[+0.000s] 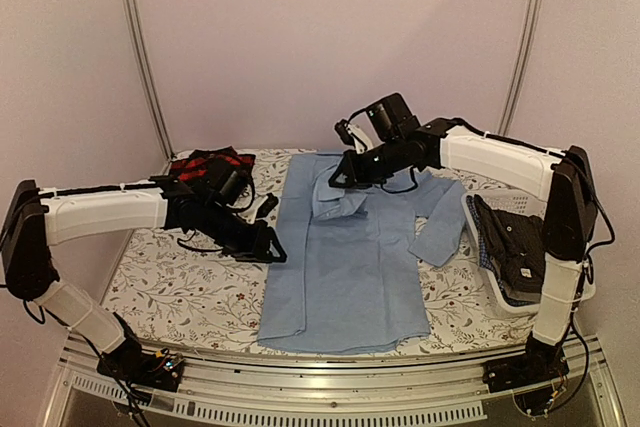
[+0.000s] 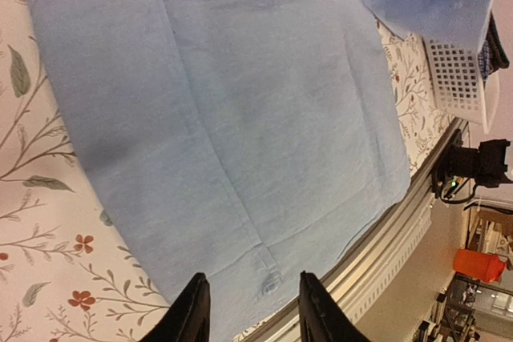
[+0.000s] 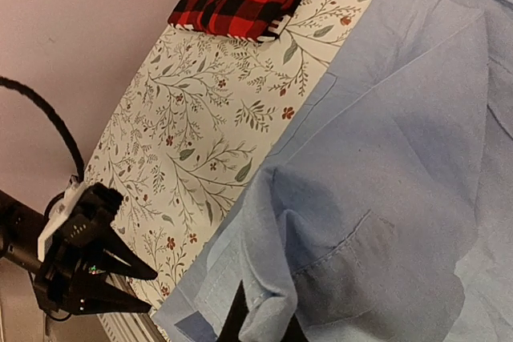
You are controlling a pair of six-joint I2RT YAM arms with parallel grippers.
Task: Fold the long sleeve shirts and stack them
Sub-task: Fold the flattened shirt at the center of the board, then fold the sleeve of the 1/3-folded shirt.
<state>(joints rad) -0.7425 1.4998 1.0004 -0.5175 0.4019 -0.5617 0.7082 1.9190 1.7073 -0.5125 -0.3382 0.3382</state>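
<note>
A light blue long sleeve shirt (image 1: 345, 257) lies spread flat on the flowered table cover, collar at the back, its right sleeve (image 1: 440, 222) folded down. My right gripper (image 1: 338, 179) is shut on a raised fold of this shirt near the collar and chest pocket; the pinched cloth bulges over the fingers (image 3: 236, 322) of the right gripper (image 3: 264, 330). My left gripper (image 1: 278, 250) hovers at the shirt's left edge. Its jaws are open with nothing between them, the left gripper (image 2: 252, 310) well above the table, about midway along that edge. A folded red-and-black plaid shirt (image 1: 205, 165) sits at the back left.
A white plastic basket (image 1: 478, 237) at the right edge holds dark checked shirts (image 1: 515, 237). The flowered table cover (image 1: 180, 287) shows left of the blue shirt. A metal rail (image 1: 330, 382) runs along the table's near edge. The left gripper (image 3: 120, 278) shows in the right wrist view.
</note>
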